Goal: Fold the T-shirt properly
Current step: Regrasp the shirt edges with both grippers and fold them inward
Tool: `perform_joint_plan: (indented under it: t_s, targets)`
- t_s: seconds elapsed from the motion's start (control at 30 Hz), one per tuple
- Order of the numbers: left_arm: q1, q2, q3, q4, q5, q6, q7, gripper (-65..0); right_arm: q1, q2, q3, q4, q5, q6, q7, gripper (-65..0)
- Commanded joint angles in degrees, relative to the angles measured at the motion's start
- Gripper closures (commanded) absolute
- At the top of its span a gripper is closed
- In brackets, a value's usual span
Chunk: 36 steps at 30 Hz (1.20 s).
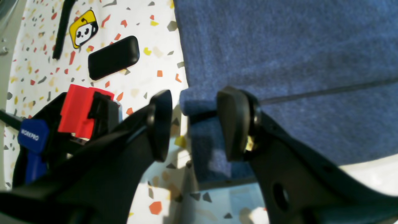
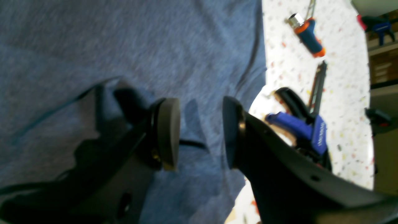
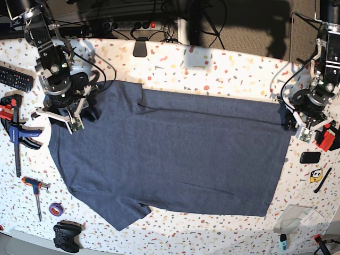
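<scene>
Lying partly folded on the speckled terrazzo surface (image 3: 223, 64), the dark heathered navy-grey cotton T-shirt (image 3: 170, 159) was judged soft and limp, best taken at its hem and shoulder corners, where the left fingers (image 1: 236, 124) and right fingers (image 2: 169, 133) were held spread, pinching nothing.

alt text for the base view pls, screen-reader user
Overhead view: a dark blue-grey T-shirt lies partly folded, plain side up, on a speckled terrazzo table. The right gripper is at its sleeve end and the left gripper at its hem corner. Clamps, a screwdriver and a game controller line the table's edges.
</scene>
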Motion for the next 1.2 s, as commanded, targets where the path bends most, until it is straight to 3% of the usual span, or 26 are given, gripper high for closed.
perform_joint_plan:
  t_s: [0.0,0.17,0.3,0.47,0.63,0.8,0.87,1.07,1.17]
  targets:
    - [-0.8,-1.1,-0.6,1.7,-1.1,0.6,-0.6,-25.9,0.7,0.9,0.4,1.1,0.0,-1.0,0.7,-22.9]
    - [-0.5,-1.4,-0.6,4.9,-9.5,0.5,2.8,-21.4,-0.6,0.9,0.4,4.5,3.8,-1.1,0.0,-22.9]
    - [-0.2,0.1,-0.6,4.9,-10.4,0.3,3.0,-21.3,-2.9,0.8,0.4,7.2,4.1,-1.8,-0.9,-21.7]
    - [0.8,3.2,-0.6,4.3,-10.4,0.3,1.1,-9.4,-5.3,-0.5,1.0,7.2,4.6,-2.0,-0.7,0.0]
    - [0.3,5.8,-0.6,1.1,-10.4,0.3,-1.5,0.0,-4.9,-2.2,4.3,4.0,6.6,-1.9,-0.1,0.0]
    - [-0.9,6.8,-0.6,-7.0,-11.0,0.3,-3.2,0.0,-4.8,-3.1,6.9,-1.4,8.5,1.4,1.8,0.0]
    - [-1.1,6.8,-0.6,-9.4,-14.5,0.1,-1.9,0.0,-4.8,-3.1,6.8,-3.3,8.5,2.0,1.5,0.0]
    - [1.2,6.6,-0.6,-10.1,-22.0,-10.5,6.5,0.0,-7.2,-3.1,6.8,-3.5,7.8,2.9,-2.0,0.0]
    - [3.5,6.1,-0.6,-9.4,-24.3,-12.5,7.8,0.0,-10.2,-3.1,6.8,-1.3,6.1,2.9,-2.1,0.0]
